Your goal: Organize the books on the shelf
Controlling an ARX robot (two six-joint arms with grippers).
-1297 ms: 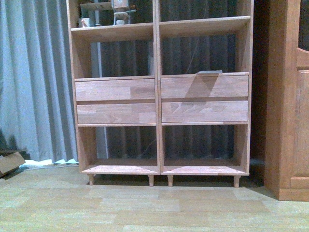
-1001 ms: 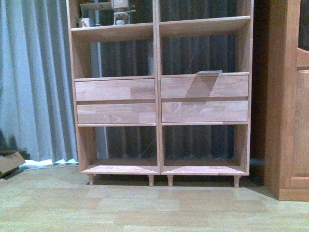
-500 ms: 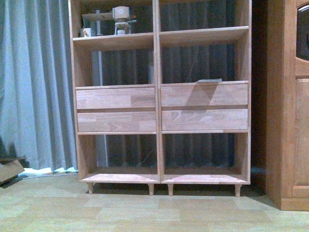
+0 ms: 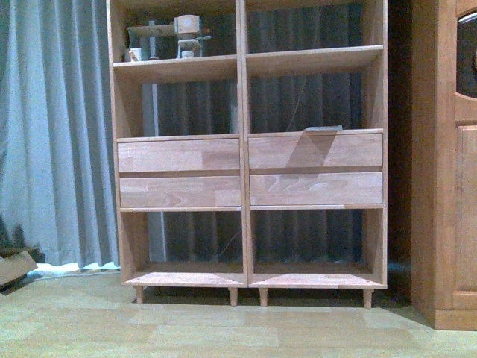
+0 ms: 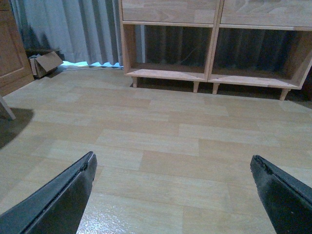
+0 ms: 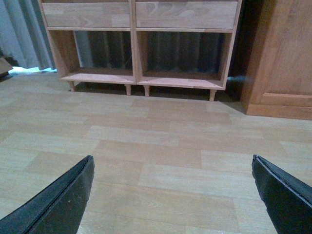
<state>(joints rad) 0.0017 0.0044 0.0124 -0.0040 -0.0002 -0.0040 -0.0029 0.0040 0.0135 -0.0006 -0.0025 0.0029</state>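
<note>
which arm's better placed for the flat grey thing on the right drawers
Probably right: the right gripper faces the shelf's right column, below the grey thing; the left gripper faces the left. Both open, empty.

- Front view: from the robot's body, facing the shelf (image 4: pixel 179 155) squarely and fairly near; its top is cropped.
- Left wrist view: angled down over the floor (image 5: pixel 161 141) between wide-parted jaws, toward the shelf's base.
- Right wrist view: likewise, with the cabinet (image 6: pixel 282 58) beside it.
- All three share the shelf's lowest openings.
</note>
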